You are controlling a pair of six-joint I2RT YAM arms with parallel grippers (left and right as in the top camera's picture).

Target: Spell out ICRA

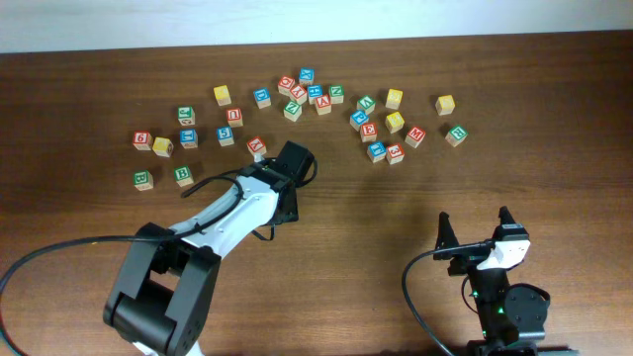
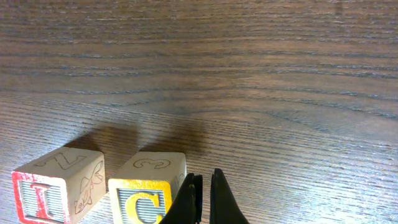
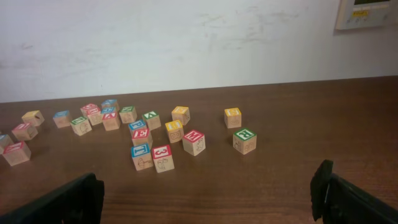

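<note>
Closed black fingers [image 2: 222, 202], wooden C cube [image 2: 146, 190], grained tabletop [image 2: 249, 74]

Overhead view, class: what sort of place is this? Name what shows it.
Likely a robotics lab or test room: a wooden table, scattered letter cubes, a left arm and right arm at it, plain wall behind.

The right gripper [image 3: 208, 180] stands wide open, its two black fingers [image 3: 65, 202] at the near left and near right corners with bare table [image 3: 280, 180] between them. Farther off, letter cubes lie scattered over the middle and left of the table: a green R [image 3: 244, 140] sits farthest right with a yellow cube [image 3: 232, 117] just beyond it, while a red M [image 3: 194, 142], a red 3 [image 3: 163, 157] and a blue cube [image 3: 141, 155] lie nearest. A white wall [image 3: 186, 43] rises behind, with a pale panel [image 3: 367, 14] at its top right.
</note>
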